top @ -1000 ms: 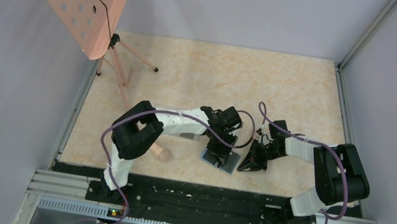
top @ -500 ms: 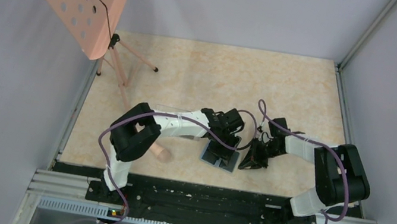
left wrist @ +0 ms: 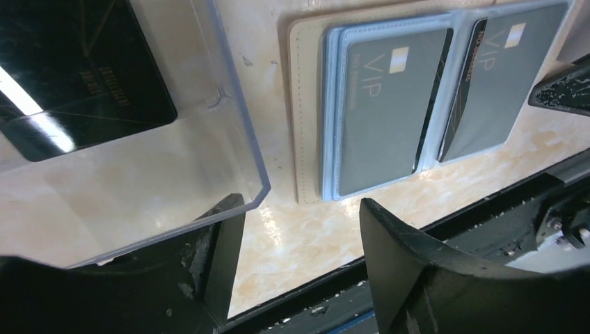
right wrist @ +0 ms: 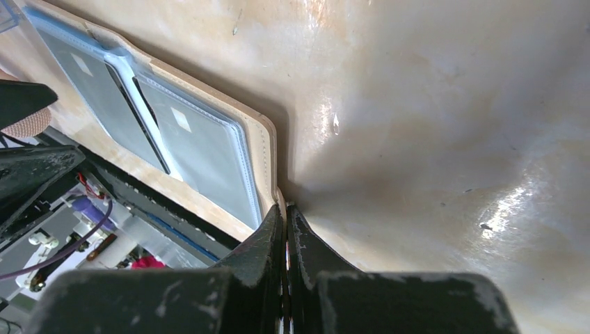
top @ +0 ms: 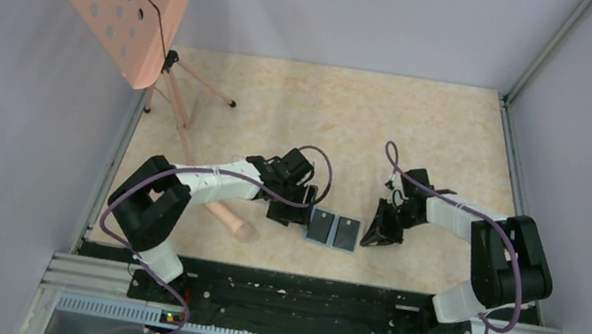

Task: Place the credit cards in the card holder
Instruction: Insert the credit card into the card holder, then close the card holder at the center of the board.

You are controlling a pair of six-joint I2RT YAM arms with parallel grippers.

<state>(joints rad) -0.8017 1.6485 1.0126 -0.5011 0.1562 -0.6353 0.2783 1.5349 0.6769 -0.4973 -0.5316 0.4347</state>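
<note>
Two cards (left wrist: 383, 111) sleeved in wallet (left wrist: 303, 104); left claw (left wrist: 299, 229) withdrawn frame-left, apart (right claw (right wrist: 285, 216) together at wallet edge); black card (left wrist: 83, 76) remains.

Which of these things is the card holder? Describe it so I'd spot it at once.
On the pale marbled table, look near the front edge between the left hand and right hand. The card holder lies open flat there, tan-rimmed, with two grey cards under clear sleeves. The clear stand beside it is flat and holds a black card.

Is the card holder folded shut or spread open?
Spread open: the card holder lies flat, both halves face up, a grey card in each.
</note>
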